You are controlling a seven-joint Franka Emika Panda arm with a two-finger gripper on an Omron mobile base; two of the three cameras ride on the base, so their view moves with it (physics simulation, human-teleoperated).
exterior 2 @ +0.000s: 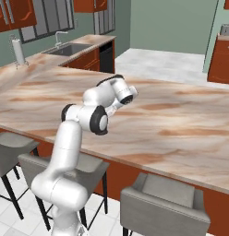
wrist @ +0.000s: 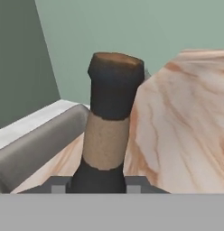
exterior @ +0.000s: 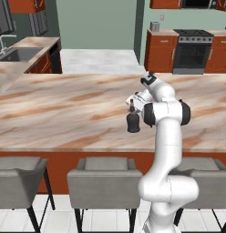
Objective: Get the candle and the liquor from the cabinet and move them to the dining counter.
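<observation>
Black liquor [exterior: 133, 122] bottle, one, upright on dining counter [exterior: 64, 113], gripper [exterior: 131, 105] pinching its neck, three stools [exterior: 103, 179].

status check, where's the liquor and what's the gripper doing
Gripper shut on the liquor at its neck. Bottle upright over the dining counter, near its front edge; whether it touches down can't be told. Nothing on the counter around it.

— What carried the things?
— A long marble-look desk [exterior: 64, 113], beige with brown veins, on a red-brown base.
— What stood directly on it?
— One black liquor bottle [exterior: 133, 122], upright, right below the gripper [exterior: 131, 105], near the desk's front edge. Bare veined top spread out beyond the gripper.
</observation>
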